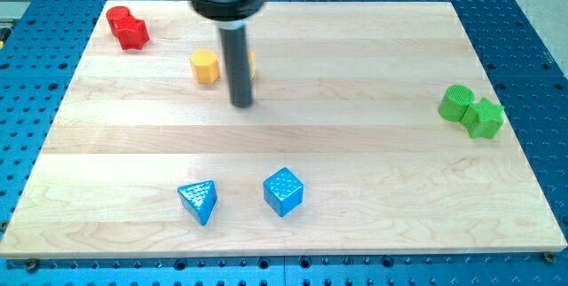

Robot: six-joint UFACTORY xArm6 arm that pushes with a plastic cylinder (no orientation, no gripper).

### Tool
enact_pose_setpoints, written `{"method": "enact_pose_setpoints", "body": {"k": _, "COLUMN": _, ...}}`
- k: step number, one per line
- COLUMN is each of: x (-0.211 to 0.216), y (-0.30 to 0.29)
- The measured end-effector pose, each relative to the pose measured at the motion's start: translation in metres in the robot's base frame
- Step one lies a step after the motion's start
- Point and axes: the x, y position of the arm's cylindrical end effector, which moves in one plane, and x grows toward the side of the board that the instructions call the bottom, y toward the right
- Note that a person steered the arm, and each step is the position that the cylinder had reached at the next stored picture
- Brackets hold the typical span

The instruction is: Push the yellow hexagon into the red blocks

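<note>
The yellow hexagon (205, 67) lies on the wooden board near the view's top left. Two red blocks (127, 27) sit touching each other at the board's top-left corner, up and to the left of the hexagon. My tip (241, 104) rests on the board just right of and slightly below the yellow hexagon, a small gap apart. A second yellow block (252, 62) is mostly hidden behind the rod; its shape cannot be made out.
A blue triangular block (199, 201) and a blue cube (283, 191) lie near the view's bottom. A green cylinder (457, 102) and a green star-like block (485, 117) touch at the right edge. The wooden board (355, 144) sits on a blue perforated table.
</note>
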Motion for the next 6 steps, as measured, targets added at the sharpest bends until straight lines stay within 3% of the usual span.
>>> {"method": "enact_pose_setpoints", "body": {"k": 1, "x": -0.026, "y": 0.049}}
{"method": "enact_pose_setpoints", "body": {"k": 2, "x": -0.042, "y": 0.028}}
{"method": "enact_pose_setpoints", "body": {"k": 4, "x": -0.052, "y": -0.107}}
{"method": "enact_pose_setpoints", "body": {"k": 5, "x": -0.011, "y": -0.103}}
{"method": "enact_pose_setpoints", "body": {"k": 6, "x": -0.059, "y": -0.122}}
